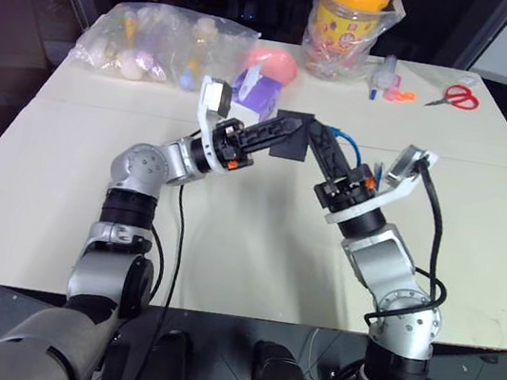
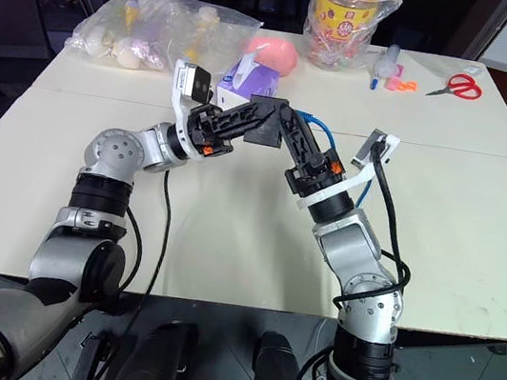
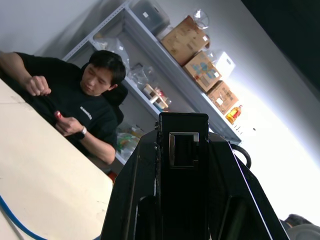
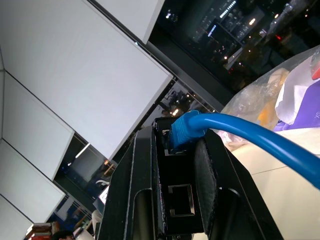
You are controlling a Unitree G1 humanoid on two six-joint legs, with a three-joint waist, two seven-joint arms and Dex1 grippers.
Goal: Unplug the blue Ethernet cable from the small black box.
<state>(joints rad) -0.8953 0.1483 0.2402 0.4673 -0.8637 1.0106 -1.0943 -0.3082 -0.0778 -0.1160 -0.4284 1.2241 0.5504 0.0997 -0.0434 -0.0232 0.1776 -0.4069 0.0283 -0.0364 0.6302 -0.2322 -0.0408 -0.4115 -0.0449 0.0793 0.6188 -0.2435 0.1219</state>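
silver arms (image 1: 141,167), blk jaws, blk cables (image 1: 435,229), orange accents

cable (image 4: 250,132): blue | box (image 1: 290,134): matte black | scissors (image 1: 456,96): red, seemingly

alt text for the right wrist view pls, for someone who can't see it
The blue Ethernet cable is plugged into the upper port of the small black box, which sits between the right gripper's black jaws. An empty port shows below the plug, and the cable trails off past a clear plastic bag.
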